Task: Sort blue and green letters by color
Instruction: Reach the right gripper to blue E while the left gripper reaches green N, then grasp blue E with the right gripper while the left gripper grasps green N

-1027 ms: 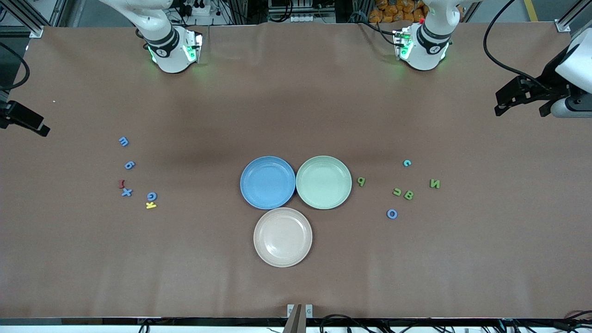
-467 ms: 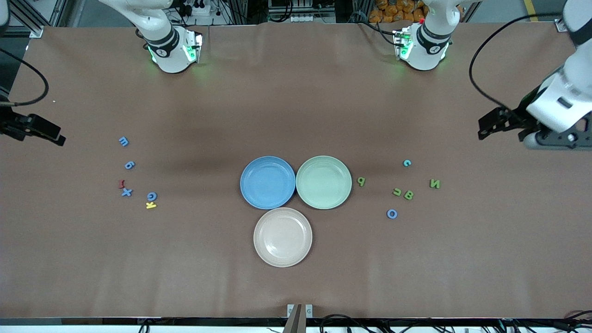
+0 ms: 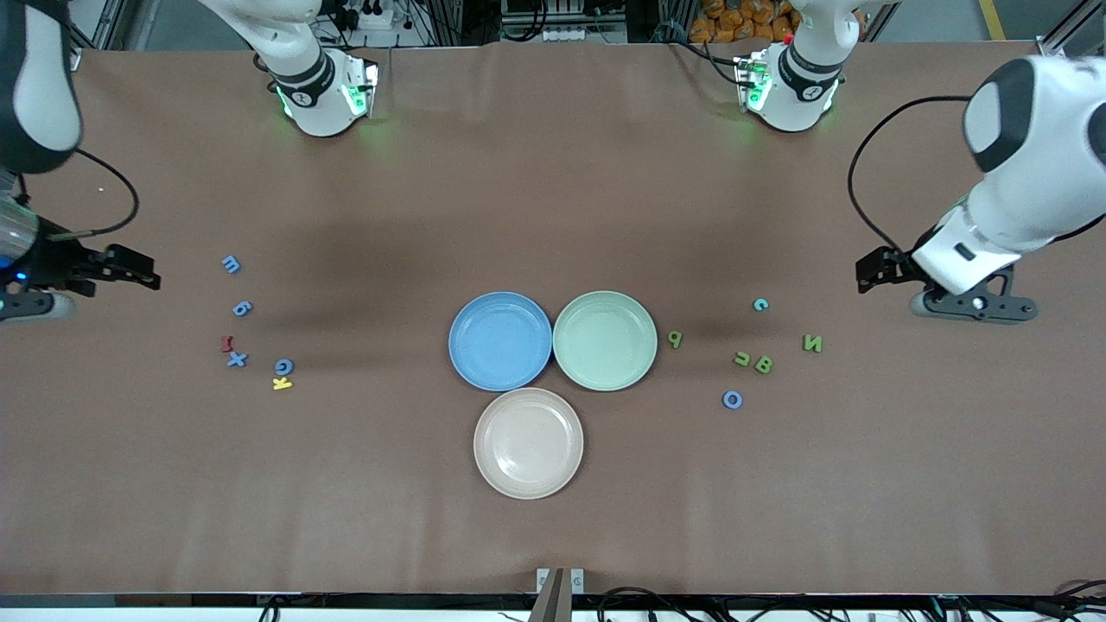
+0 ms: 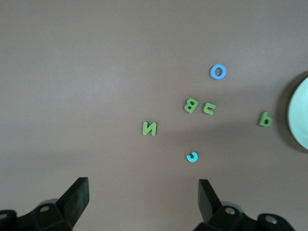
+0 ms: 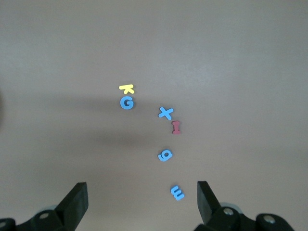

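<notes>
Blue letters m point(image 3: 231, 264), 9 point(image 3: 242, 308), X point(image 3: 237, 359) and G point(image 3: 283, 366) lie toward the right arm's end. They also show in the right wrist view, with the m point(image 5: 177, 193) closest to the fingers. Green letters N point(image 3: 812, 343), B point(image 3: 763, 364), J point(image 3: 741, 358) and P point(image 3: 675, 339), and a blue O point(image 3: 732, 399), lie toward the left arm's end. My right gripper point(image 3: 143, 278) is open and empty above the table beside the m. My left gripper point(image 3: 871, 272) is open and empty above the table beside the N point(image 4: 149, 128).
A blue plate point(image 3: 500, 340), a green plate point(image 3: 605, 339) and a beige plate point(image 3: 528, 442) sit mid-table. A red I point(image 3: 227, 344) and a yellow K point(image 3: 282, 383) lie among the blue letters. A teal c point(image 3: 759, 304) lies by the green ones.
Both arms have swung in from the table's ends toward the letter groups. No letter has moved.
</notes>
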Tool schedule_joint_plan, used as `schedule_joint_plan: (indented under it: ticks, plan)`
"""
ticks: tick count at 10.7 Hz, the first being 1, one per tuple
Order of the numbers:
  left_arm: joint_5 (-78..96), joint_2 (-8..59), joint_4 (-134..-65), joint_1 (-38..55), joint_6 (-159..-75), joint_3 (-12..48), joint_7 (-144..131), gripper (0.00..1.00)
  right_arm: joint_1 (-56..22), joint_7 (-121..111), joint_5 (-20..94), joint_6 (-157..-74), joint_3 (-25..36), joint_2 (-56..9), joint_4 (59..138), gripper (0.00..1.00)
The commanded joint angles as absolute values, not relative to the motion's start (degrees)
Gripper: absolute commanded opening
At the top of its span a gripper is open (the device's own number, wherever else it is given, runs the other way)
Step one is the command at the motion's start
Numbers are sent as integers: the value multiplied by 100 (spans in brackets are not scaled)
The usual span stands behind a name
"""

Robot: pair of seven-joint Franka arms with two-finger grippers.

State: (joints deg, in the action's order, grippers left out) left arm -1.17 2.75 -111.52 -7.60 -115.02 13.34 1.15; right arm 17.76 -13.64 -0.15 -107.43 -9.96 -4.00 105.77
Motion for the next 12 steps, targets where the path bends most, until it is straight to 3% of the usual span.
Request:
schedule_joint_plan:
  ticks: [1,6,8,12]
  plan:
    - [-272,403,-11978,-869,-12478,1318,281,100,1995,-1670,62,-12729,-1265,587,12940,100]
    - [-272,983,-12743,-984,-13859,1327,299,100,2301,-2570,26,-14683,-1371,879,14903,100]
    - [-272,1308,-12919,-984,-14358,1318,386,100,2627,-3118,18,-14853,-1371,774,15126,100]
    - [-272,1967,-12920,-1028,-15107,1213,798,100,3189,-4532,18,-15397,-1371,-419,15056,100]
